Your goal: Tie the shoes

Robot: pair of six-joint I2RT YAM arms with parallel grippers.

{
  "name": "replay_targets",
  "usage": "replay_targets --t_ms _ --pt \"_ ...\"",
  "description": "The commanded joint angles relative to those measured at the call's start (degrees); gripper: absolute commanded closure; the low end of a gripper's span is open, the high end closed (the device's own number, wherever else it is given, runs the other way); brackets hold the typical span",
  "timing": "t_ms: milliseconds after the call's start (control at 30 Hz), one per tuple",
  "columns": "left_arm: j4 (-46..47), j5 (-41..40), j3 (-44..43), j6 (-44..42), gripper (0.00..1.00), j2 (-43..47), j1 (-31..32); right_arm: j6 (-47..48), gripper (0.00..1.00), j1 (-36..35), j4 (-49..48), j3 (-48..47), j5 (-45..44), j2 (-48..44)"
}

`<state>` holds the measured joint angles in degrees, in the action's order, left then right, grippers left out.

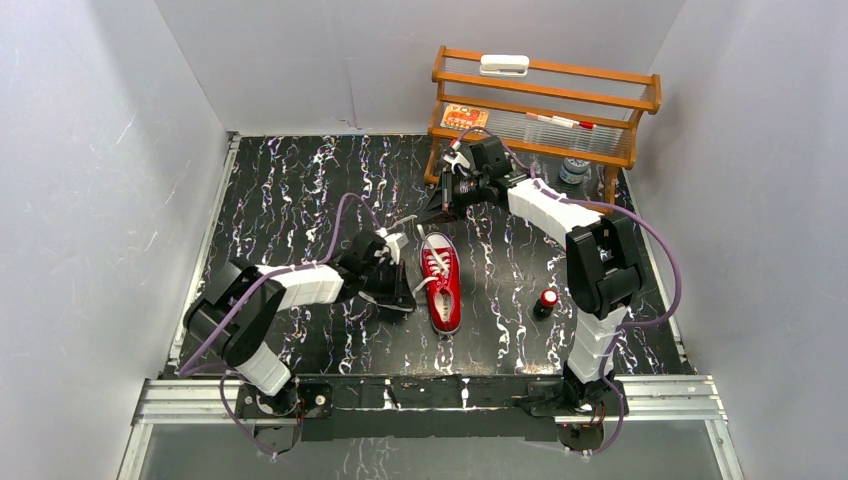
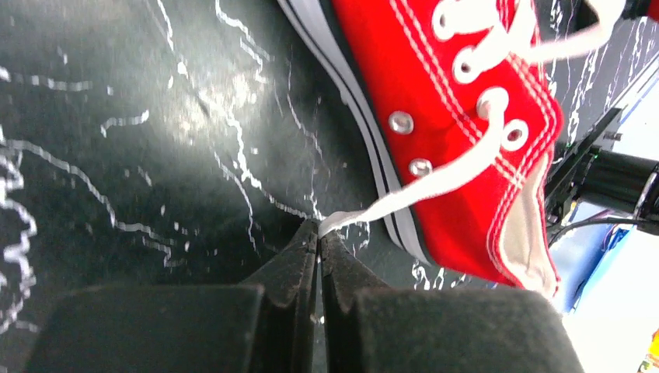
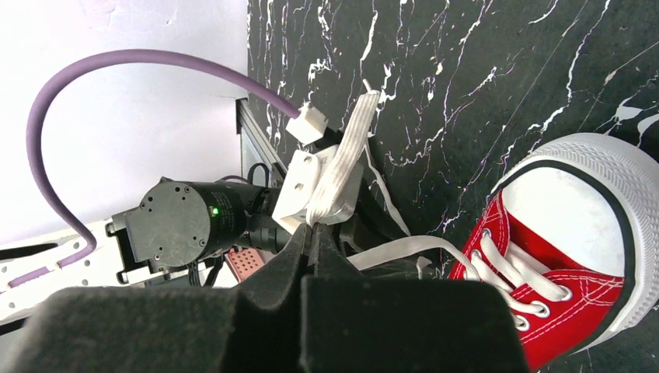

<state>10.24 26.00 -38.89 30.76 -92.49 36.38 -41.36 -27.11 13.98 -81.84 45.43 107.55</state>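
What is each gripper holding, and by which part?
The left gripper pinches one white lace of the sneaker partway along; the right gripper pinches the other lace short of its end.

left arm [image 1: 300, 285]: low, elbow bent, reaching right toward centre
left gripper [image 2: 319, 237]: closed on lace [image 2: 435, 180]
right arm [image 1: 545, 205]: stretched far forward, wrist turned left
right gripper [image 3: 313, 233]: closed on other lace [image 3: 342, 159]
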Motion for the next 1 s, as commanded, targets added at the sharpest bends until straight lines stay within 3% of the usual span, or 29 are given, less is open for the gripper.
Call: replay_targets --t_ms 0,233,533,567,667,700,733,867,967 --pt "-1.16 -1.36 1.53 1.75 1.00 8.00 0.53 1.02 1.00 -0.11 -1.05 0.63 0.96 -1.51" --pt "-7.03 2.85 0.50 4.13 1.00 16.50 1.26 -0.29 1.00 -1.59 -4.21 1.71 1.20 1.20" --pt "-9.89 7.86 -2.08 8.01 1.00 20.88 1.63 0.76 0.98 -9.42 -3.36 -2.69 1.89 9.05" --pt "-9.89 8.25 -2.59 8.40 1.00 20.94 1.67 1.62 0.93 -9.85 -2.18 -3.52 2.09 9.56" --pt "-12.99 8.52 -4.80 8.72 1.00 20.26 1.67 4.76 0.64 -8.54 3.26 -7.47 2.13 9.35" --pt "-15.20 7.89 -6.87 8.51 1.00 19.22 1.67 8.47 0.49 -4.99 10.20 -9.83 1.89 7.63" --pt "-16.47 7.50 -8.26 8.25 1.00 18.31 1.68 11.68 0.43 -2.91 13.84 -9.54 1.59 5.06" --pt "-16.92 7.73 -11.13 9.65 1.00 15.47 1.35 19.13 0.31 2.76 19.32 -2.73 -1.43 -3.69" --pt "-17.68 8.82 -13.76 11.43 1.00 12.21 0.87 23.86 0.29 3.56 20.65 4.51 -3.53 -9.89"
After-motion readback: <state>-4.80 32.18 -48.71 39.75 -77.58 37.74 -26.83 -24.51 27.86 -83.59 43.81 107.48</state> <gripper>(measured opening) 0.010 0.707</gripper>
